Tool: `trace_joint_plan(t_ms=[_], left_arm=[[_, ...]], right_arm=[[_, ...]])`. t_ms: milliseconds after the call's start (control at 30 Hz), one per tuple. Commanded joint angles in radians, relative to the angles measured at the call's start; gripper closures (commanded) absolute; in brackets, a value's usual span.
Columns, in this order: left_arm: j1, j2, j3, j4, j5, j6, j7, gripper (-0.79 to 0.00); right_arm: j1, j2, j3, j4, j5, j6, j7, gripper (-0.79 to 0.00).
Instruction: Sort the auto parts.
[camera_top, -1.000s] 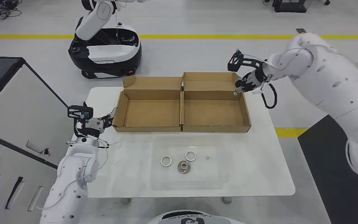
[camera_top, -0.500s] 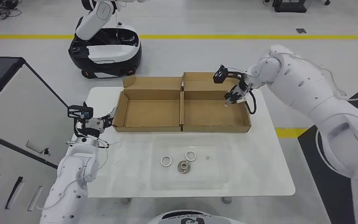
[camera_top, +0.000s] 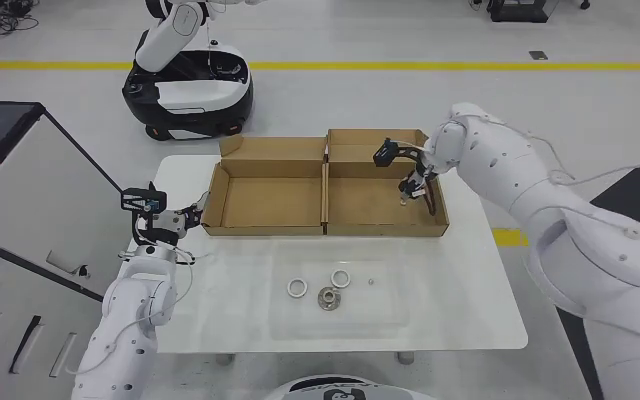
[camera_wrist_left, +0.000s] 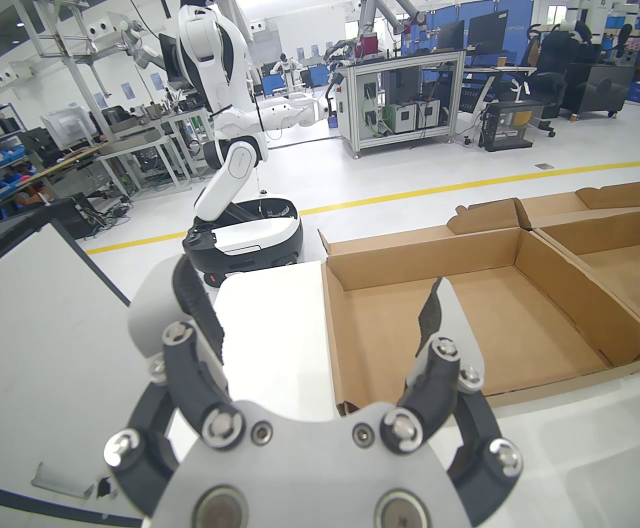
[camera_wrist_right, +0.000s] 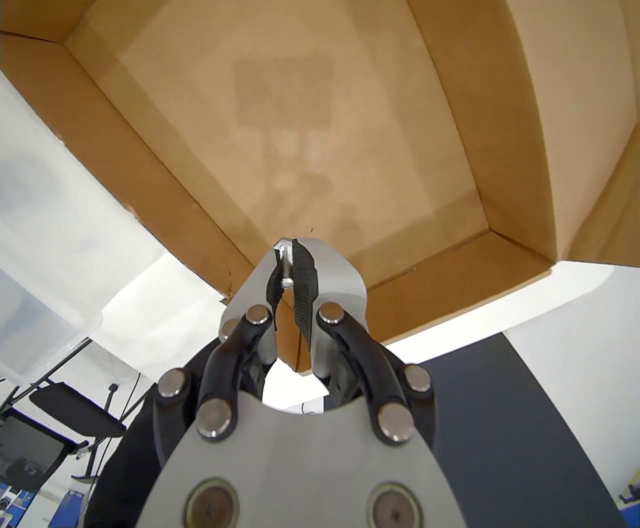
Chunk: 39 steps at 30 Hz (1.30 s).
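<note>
with the right gripper (camera_wrist_right: 290, 248) pinched narrow on the small bolt (camera_wrist_right: 285, 271) over the right box (camera_top: 386, 233) at the far edge of the desk (camera_top: 470, 290), best release low, clear of the walls, so it cannot bounce out.

White arms (camera_top: 520, 190); black end effector (camera_wrist_left: 310, 300) links, probably rubber-padded.

The left cardboard box (camera_wrist_left: 500, 320) and right cardboard box (camera_wrist_right: 320, 125) are matt brown paperboard with rough cut edges. The screw (camera_wrist_right: 286, 272) is bright threaded metal, held by the right gripper (camera_wrist_right: 289, 250), its fingers (camera_wrist_right: 306, 285) black and coarsely textured on smooth satin metal. The tabletop (camera_top: 470, 290) is smooth glossy white; the tray (camera_top: 385, 305) is clear plastic.
</note>
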Motion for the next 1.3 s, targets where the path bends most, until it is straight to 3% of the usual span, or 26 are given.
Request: trace_joint_plan(t_ms=[0, 167, 567, 1267], left_arm=[[0.000, 0.000, 0.000, 0.000, 0.000, 0.000, 0.000, -0.785], [0.000, 0.000, 0.000, 0.000, 0.000, 0.000, 0.000, -0.785], [0.000, 0.000, 0.000, 0.000, 0.000, 0.000, 0.000, -0.785], [0.000, 0.000, 0.000, 0.000, 0.000, 0.000, 0.000, -0.785]], right_arm=[[-0.002, -0.016, 0.000, 0.026, -0.047, -0.008, -0.008, 0.000], [0.001, -0.057, 0.000, 0.111, -0.123, -0.054, -0.057, 0.000], [-0.016, -0.135, 0.000, 0.251, -0.315, -0.045, -0.265, 0.000], [-0.052, -0.214, 0.018, 0.357, -0.350, -0.089, -0.292, 0.000]])
